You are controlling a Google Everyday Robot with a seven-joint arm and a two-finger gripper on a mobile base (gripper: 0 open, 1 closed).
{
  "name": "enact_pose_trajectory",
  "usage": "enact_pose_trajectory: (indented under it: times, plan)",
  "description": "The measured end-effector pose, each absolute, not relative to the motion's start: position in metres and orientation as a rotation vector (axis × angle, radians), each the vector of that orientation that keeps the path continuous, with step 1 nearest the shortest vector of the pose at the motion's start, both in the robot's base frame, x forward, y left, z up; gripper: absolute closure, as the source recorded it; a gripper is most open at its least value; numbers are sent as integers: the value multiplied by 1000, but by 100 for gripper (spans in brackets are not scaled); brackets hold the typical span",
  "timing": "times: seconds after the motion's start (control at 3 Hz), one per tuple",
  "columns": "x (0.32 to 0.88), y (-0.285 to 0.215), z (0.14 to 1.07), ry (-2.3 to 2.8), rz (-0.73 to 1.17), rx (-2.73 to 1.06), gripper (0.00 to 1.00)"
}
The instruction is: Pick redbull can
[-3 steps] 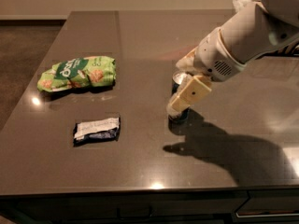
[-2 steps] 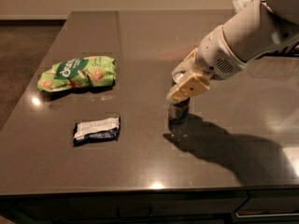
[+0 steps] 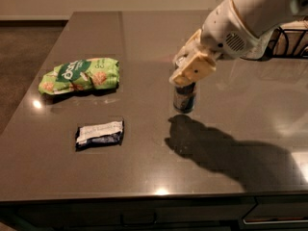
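The redbull can [image 3: 184, 99] is a slim blue-and-silver can held upright near the middle of the dark table [image 3: 144, 32]. Its top is hidden behind my gripper [image 3: 188, 79]. The gripper comes in from the upper right on a white arm, and its tan fingers [image 3: 195, 67] are shut on the can's upper part. The can's base hangs a little above the tabletop, with its shadow on the surface just below and to the right.
A green chip bag [image 3: 79, 74] lies at the left of the table. A dark snack packet with a white label [image 3: 99, 133] lies in front of it. A black wire rack [image 3: 288, 42] stands at the far right. The table's front edge runs along the bottom.
The gripper has closed around the can's top and risen. The can has come up off the table with it. The bag and the packet have not moved.
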State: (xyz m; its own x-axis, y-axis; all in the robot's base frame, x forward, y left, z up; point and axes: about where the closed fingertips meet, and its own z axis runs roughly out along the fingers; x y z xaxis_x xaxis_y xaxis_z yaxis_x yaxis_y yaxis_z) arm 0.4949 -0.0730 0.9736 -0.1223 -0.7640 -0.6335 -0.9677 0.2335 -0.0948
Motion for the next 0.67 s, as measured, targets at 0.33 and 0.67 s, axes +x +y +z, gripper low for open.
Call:
enact_pose_trajectory:
  times: [0.33,0.67]
  plan:
    - [492,-52,1029,1871,468,-1661,100]
    - [491,-51,1031,1866,466,-1663,100]
